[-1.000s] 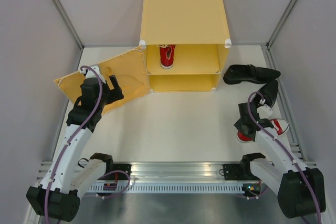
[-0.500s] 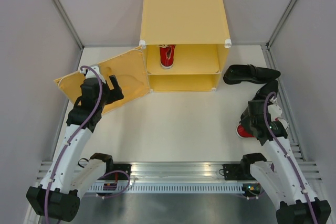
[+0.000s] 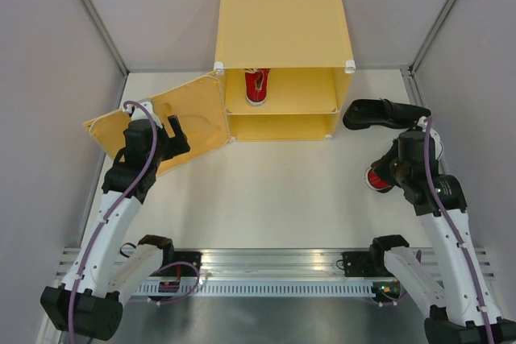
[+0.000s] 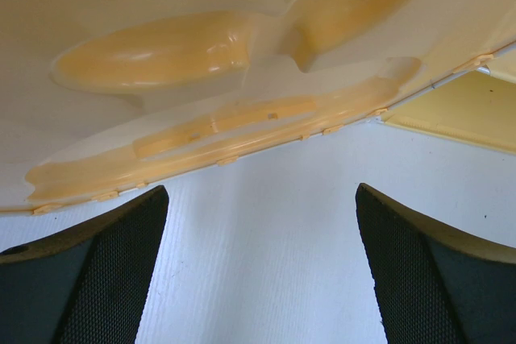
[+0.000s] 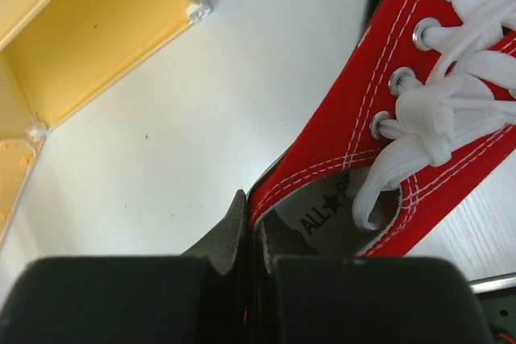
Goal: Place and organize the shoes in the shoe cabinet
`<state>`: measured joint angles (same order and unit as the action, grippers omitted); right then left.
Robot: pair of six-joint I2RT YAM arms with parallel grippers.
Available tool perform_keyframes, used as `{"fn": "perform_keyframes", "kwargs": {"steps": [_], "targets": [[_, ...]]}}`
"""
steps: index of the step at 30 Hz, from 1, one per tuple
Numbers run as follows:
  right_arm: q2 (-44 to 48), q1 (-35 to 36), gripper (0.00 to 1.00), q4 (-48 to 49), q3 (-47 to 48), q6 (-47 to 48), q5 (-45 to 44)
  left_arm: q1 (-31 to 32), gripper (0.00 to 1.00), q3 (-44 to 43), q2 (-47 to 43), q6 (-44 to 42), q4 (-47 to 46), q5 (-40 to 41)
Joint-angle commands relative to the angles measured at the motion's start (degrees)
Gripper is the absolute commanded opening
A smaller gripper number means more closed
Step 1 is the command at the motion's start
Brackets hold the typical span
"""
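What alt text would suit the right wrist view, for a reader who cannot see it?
The right tool, shut, pinches the collar edge of a red sneaker with white laces. Behind it lie the white table and, at upper left, a corner of the yellow cabinet.
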<state>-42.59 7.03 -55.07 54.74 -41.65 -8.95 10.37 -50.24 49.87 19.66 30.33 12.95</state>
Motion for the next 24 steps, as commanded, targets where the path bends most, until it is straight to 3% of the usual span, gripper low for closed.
{"fn": "perform_keyframes", "kwargs": {"steps": [1,3,11,14,24], "targets": [[-1.44,0.36,0.0,0.58,5.9,11.14,7.96,0.09,1.0,-0.48,-0.47,-1.29,-0.53,-0.29],[-3.2,0.44,0.0,-1.44,6.69,14.66,15.69,0.09,1.0,-0.47,-0.39,-1.2,-0.53,-0.29],[-4.52,5.26,0.0,-11.63,4.69,24.59,29.68,0.09,1.0,-0.56,-0.38,-0.42,-0.44,-1.35],[-4.08,9.56,0.0,-10.94,3.01,25.65,34.43,0.09,1.0,-1.09,-0.21,0.2,-0.44,-2.4],[-12.07,25.65,0.0,-4.17,8.18,27.85,33.92,0.09,1.0,-7.15,2.07,1.52,1.93,-5.92]]}}
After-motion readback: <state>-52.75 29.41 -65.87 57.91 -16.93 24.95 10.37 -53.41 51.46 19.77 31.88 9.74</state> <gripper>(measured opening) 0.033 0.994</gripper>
